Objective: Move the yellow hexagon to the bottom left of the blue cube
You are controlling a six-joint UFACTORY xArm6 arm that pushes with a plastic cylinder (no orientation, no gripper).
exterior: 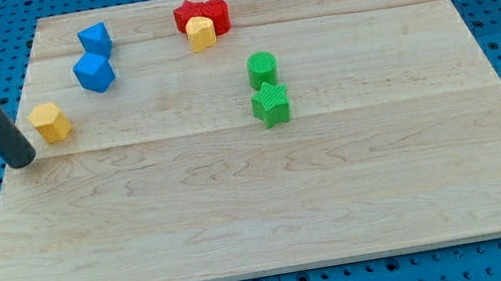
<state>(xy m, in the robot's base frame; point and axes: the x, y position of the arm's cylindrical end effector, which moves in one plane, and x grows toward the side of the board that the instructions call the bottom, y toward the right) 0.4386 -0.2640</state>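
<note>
The yellow hexagon (50, 122) lies near the board's left edge, below and left of the blue cube (94, 72). A second blue block (95, 38), of unclear shape, sits just above the cube. My tip (23, 161) rests on the board at its left edge, just left of and slightly below the yellow hexagon, with a small gap between them. The dark rod rises from the tip toward the view's top left.
A red block (201, 13) with a second yellow block (201, 33) against its front sits at the top middle. A green cylinder (262, 67) and a green star-like block (271, 104) stand together right of centre. The wooden board (273, 218) lies on a blue perforated table.
</note>
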